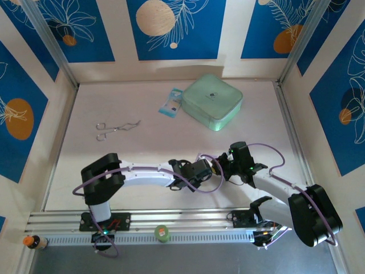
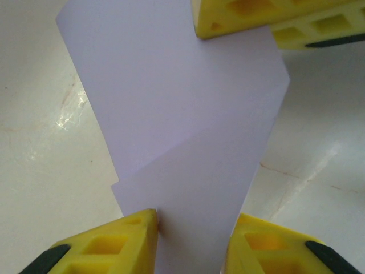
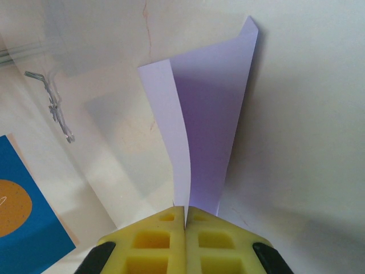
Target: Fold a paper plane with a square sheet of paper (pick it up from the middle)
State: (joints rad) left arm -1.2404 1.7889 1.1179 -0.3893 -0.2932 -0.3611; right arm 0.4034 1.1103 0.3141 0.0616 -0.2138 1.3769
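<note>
The square sheet of paper [image 2: 182, 114] is pale lavender and creased into a narrow folded shape with a diagonal fold edge. It is held above the white table between the two arms. My left gripper [image 2: 194, 220] is open, its yellow fingers [image 2: 122, 240] standing on either side of the paper's near end. In the right wrist view the paper [image 3: 208, 114] stands out from my right gripper [image 3: 186, 208] as two flaps, and that gripper is shut on its folded end. The right gripper's fingers [image 2: 256, 17] rest over the paper's far end. From above, the left gripper [image 1: 197, 171] and right gripper [image 1: 225, 165] meet near the table's front middle.
A mint-green case [image 1: 213, 101] and a blue-white packet [image 1: 171, 103] sit at the back of the table. Metal tongs [image 1: 114, 129] lie at the left. A small green object [image 1: 162, 233] and an orange-capped bottle [image 1: 34, 242] sit by the front rail.
</note>
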